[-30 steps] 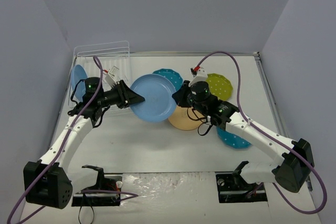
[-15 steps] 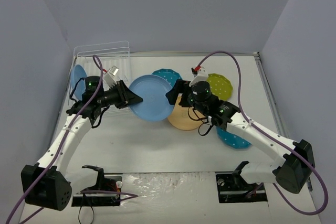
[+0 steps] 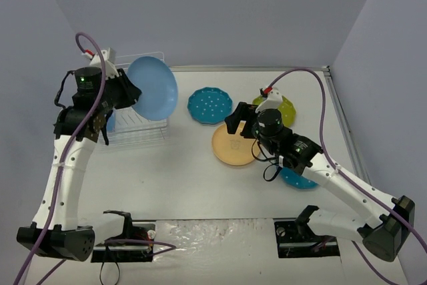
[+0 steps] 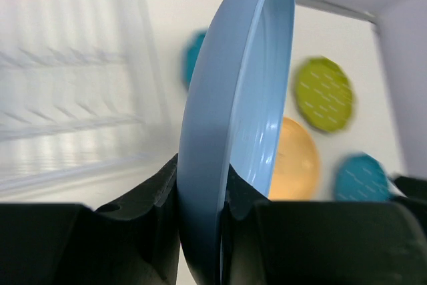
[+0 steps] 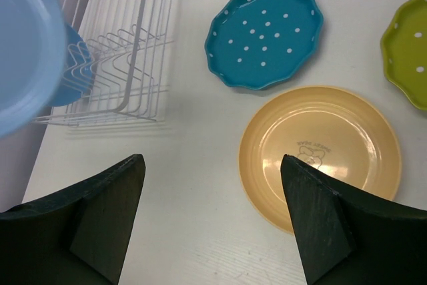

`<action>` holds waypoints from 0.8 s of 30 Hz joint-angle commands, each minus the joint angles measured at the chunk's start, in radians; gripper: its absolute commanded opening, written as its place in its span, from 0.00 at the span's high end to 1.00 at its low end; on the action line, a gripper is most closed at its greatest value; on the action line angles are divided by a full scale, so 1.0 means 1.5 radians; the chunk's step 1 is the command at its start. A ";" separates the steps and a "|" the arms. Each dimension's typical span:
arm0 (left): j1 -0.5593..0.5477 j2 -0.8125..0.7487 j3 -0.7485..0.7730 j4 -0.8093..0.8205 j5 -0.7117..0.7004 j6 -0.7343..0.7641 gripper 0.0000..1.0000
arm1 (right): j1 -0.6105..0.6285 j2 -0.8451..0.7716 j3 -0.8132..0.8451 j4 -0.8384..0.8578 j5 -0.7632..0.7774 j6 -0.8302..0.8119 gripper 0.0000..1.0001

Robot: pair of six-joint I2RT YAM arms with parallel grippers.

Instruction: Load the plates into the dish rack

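Top view — left gripper (image 3: 125, 93) is clenching a smooth blue plate (image 3: 155, 88) on edge, up by the wire rack (image 3: 143, 130); I'm hovering the right gripper (image 3: 235, 122), released, above the glossy orange plate (image 3: 230, 146).

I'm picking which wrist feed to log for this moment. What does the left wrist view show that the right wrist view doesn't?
Only left wrist: the left gripper shut on the rim of the light blue plate, held edge-on, and a second teal plate at lower right. Only right wrist: the right gripper open and empty, and another blue plate standing in the dish rack. Both: the held plate, the rack, the orange plate, the lime green plate and one teal dotted plate.
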 commanded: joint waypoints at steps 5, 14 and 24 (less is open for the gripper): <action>0.009 0.046 0.088 -0.011 -0.462 0.236 1.00 | 0.001 0.026 0.027 -0.008 0.045 -0.037 0.21; 0.034 0.092 0.002 0.138 -0.568 0.280 1.00 | 0.000 0.057 0.022 -0.004 0.037 -0.040 0.21; 0.034 0.148 -0.017 0.250 -0.641 0.332 1.00 | 0.000 0.043 -0.002 0.028 0.032 -0.040 0.22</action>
